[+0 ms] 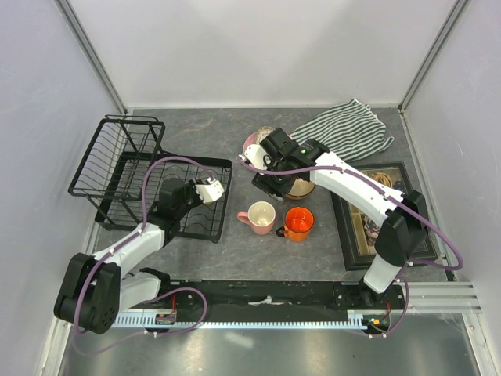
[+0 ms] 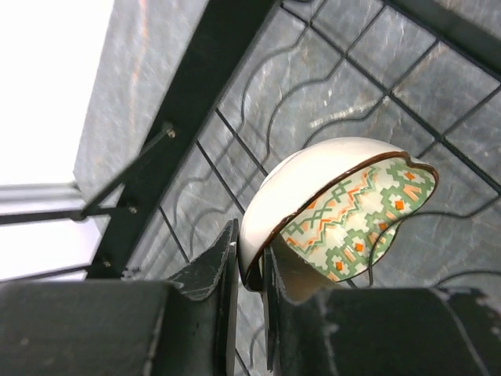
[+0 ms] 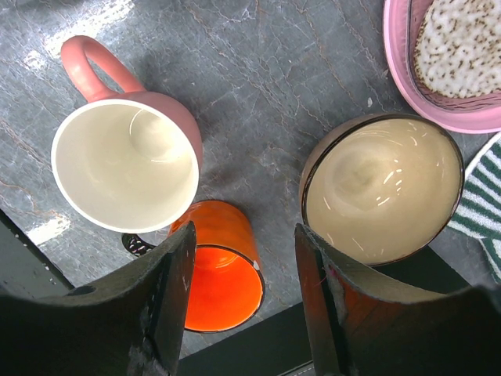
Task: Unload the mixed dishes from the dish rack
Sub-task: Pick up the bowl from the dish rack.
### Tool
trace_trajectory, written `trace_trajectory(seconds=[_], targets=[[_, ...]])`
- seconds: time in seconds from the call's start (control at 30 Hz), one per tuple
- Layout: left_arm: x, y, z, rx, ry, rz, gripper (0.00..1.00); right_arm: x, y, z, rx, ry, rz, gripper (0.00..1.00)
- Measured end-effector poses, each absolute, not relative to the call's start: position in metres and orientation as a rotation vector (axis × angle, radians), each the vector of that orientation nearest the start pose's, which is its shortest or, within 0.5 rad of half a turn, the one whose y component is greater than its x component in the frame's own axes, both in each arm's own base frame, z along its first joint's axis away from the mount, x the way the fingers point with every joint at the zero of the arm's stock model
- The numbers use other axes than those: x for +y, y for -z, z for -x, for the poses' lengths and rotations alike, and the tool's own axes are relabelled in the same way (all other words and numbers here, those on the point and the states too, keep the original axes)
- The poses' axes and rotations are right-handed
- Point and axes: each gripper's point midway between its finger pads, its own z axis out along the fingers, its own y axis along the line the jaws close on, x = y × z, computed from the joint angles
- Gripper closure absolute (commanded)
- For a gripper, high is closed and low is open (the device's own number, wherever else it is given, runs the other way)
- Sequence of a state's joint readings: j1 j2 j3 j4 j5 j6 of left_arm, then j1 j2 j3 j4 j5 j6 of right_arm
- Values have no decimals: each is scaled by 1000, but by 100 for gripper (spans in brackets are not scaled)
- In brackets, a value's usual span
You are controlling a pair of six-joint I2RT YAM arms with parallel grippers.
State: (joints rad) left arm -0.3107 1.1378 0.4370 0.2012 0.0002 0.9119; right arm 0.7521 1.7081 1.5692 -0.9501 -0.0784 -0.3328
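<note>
1. Left gripper (image 2: 249,260): clamped on the rim of the small patterned oval dish (image 2: 344,211). The dish is tilted and sits above the flat tray section of the dish rack (image 1: 117,168). The pictures do not show whether it is clear of the wires.
2. Right gripper (image 3: 244,243): jaws apart, nothing between them. It hovers over the table (image 1: 235,258) well to the right of the dish rack.
3. Already unloaded, all standing on the table to the right of the dish rack:
   - pink mug (image 3: 125,164), nearest the rack
   - orange mug (image 3: 219,266), touching or just beside the pink mug
   - tan-brown bowl (image 3: 383,188), farther right
   - pink round plate (image 3: 403,74), beyond the bowl
4. A speckled item (image 3: 462,47) lies in the pink round plate. It is white with brown speckles, but too little of it is in view to tell what it is.
5. Remaining: the top view shows no other dish in the dish rack, so the small patterned oval dish appears to be the last one. The task looks almost complete.
6. Markings: no brand, label or writing can be read in any view.
</note>
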Motion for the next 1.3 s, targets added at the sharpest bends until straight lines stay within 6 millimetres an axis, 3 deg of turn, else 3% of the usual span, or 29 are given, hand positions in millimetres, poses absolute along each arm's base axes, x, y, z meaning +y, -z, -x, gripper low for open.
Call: trace_trajectory(seconds=[0.43, 0.77, 1.03, 1.3], targets=[[-82, -112, -338, 1495, -438, -1260, 98, 262, -158, -284, 2290, -236, 1400, 38], [-81, -145, -345, 1463, -468, -1218, 98, 256, -158, -289, 2305, -230, 1371, 38], [-98, -198, -356, 1553, -289, -1083, 98, 254, -171, -302, 2295, -264, 1315, 36], [-118, -217, -342, 1707, -24, -989, 98, 255, -192, -322, 2251, -373, 1197, 35]])
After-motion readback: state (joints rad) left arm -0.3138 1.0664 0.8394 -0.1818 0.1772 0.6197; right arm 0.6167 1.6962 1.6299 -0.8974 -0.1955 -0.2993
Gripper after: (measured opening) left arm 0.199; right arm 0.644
